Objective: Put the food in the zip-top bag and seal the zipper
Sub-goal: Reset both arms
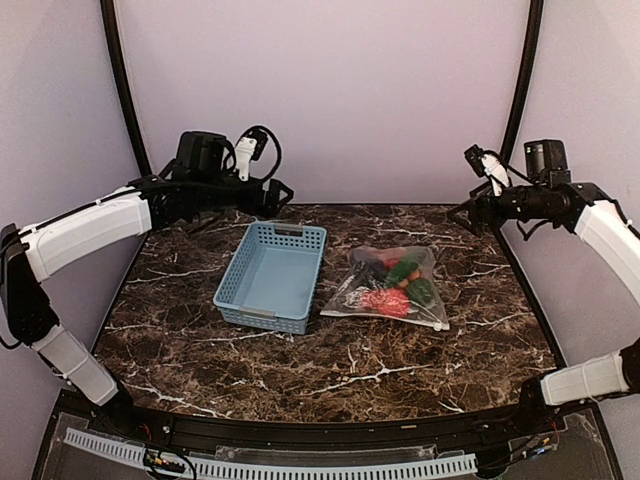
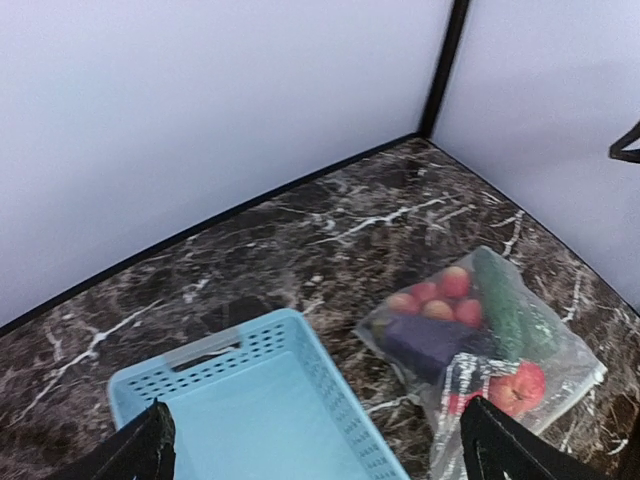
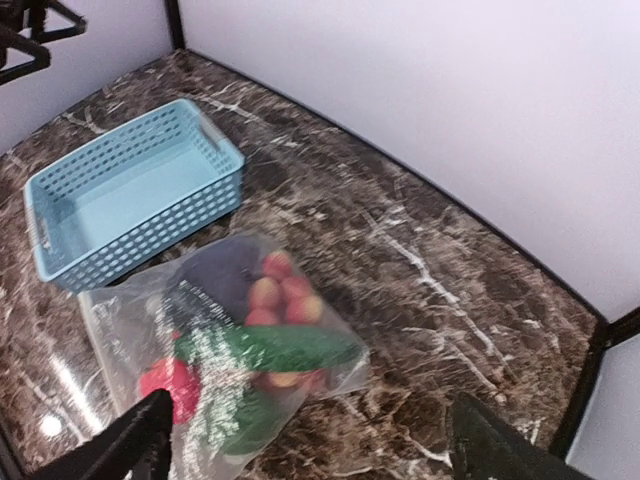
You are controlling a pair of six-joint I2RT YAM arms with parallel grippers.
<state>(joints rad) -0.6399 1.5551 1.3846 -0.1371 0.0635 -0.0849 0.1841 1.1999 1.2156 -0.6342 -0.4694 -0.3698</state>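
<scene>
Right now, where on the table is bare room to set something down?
Bare: the near strip of the marble table, in front of the blue basket and the zip-top bag, and the right side beyond the bag. Crowded: the gap between basket and bag.

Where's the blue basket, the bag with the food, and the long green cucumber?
blue basket (image 1: 262,283): top view, its bare floor.
zip-top bag (image 1: 343,300): top view, clear corner nearest the basket.
cucumber (image 2: 510,305): left wrist view, middle of its length.
</scene>
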